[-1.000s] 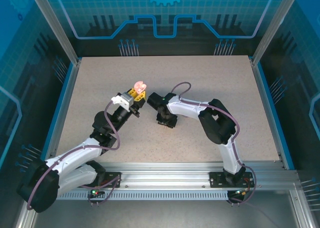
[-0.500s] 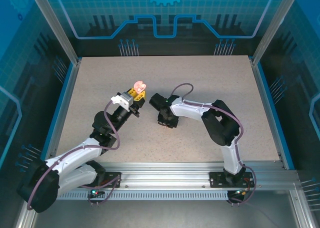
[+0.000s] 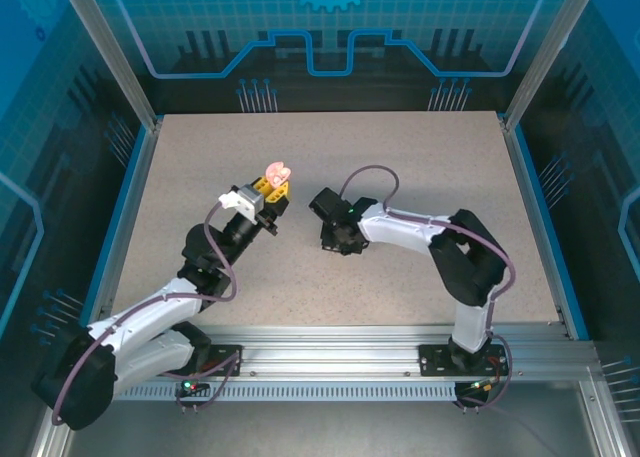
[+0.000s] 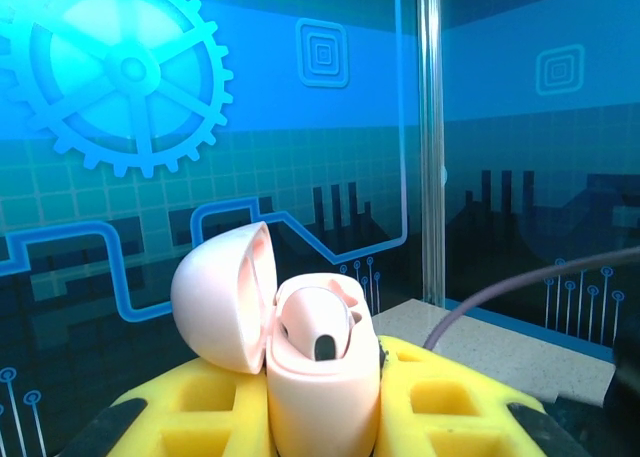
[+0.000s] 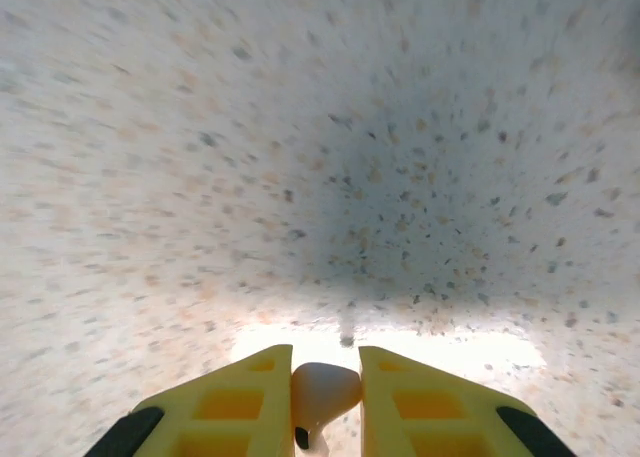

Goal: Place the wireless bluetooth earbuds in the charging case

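The left gripper (image 4: 323, 369) is clamped on the case (image 3: 278, 170), a pale pink one that stands between the yellow fingers (image 4: 452, 397) with its sides touching both pads. The case sits at the very tip of the tool and sticks out past the fingertips. Its lid (image 4: 218, 299) is hinged open and leans off to the left of the base as the left wrist camera sees it, and the open top of the base shows an earbud seated in it, with a dark opening of its own. This gripper points out toward the far wall, with the edge of the table (image 3: 420, 157) low and to the right beyond its fingers. A purple cable (image 4: 520, 289) crosses that same corner. The right gripper (image 5: 325, 377) points down at the table, closed on one pale pink earbud (image 5: 324, 389). The bud is pinched between the two yellow fingers, touching both, its rounded head near the tips and its narrower part running back toward the wrist. The speckled tabletop lies close under the tips, blurred, with a dark shadow just ahead of them. From above, the right gripper is to the right of the left one, near it but apart, so the earbud is outside the case and off to its right.
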